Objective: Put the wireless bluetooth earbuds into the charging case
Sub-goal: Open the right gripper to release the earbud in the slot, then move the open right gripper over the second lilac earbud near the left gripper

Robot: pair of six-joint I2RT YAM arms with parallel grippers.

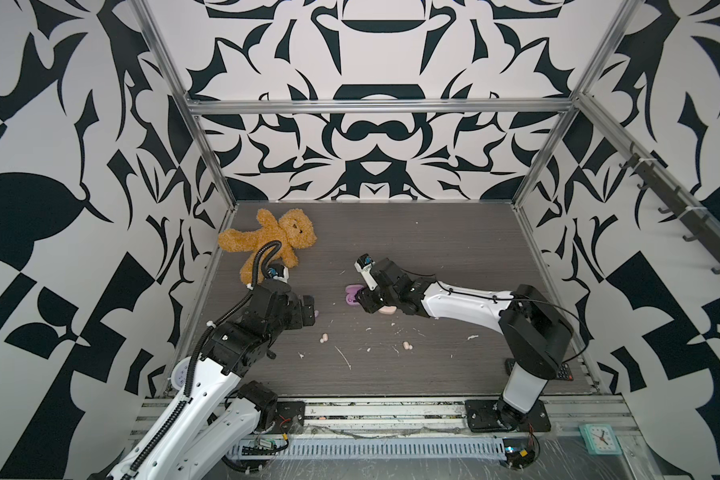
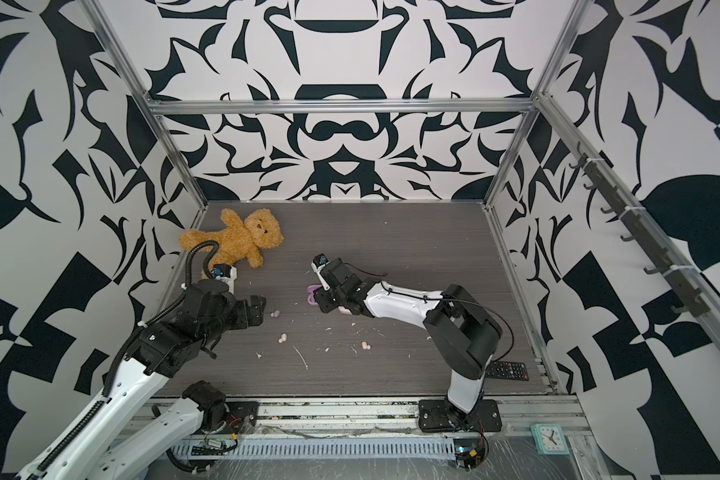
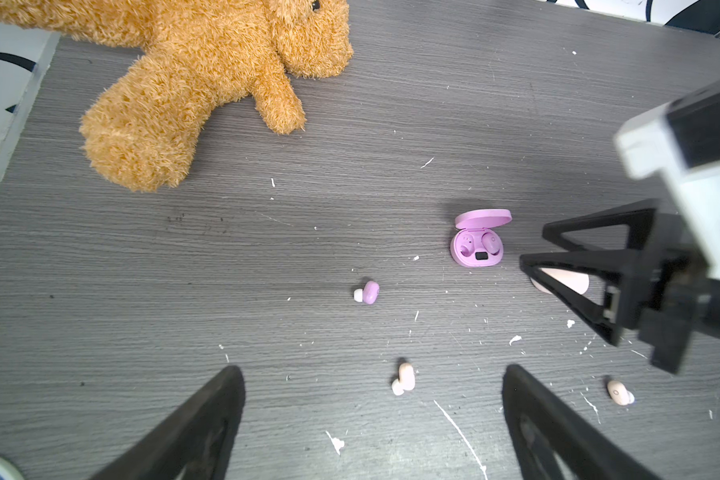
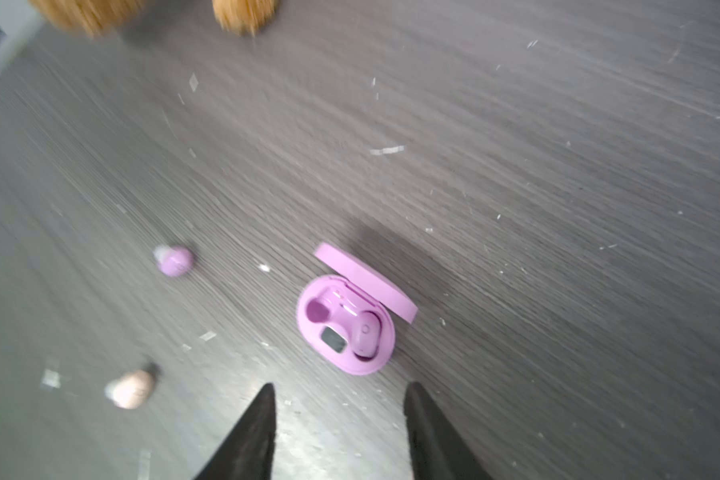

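Note:
A lilac charging case lies open on the grey table, lid up. One lilac earbud sits in one of its wells; the other well is empty. A second lilac earbud lies loose between the two grippers. Two peach earbuds lie nearer the front. My right gripper hovers just beside the lilac case, open and holding nothing. My left gripper is wide open and empty, near the loose lilac earbud.
A closed peach case lies under the right gripper. A brown teddy bear lies at the back left. A black remote sits by the right arm's base. White scraps litter the table front.

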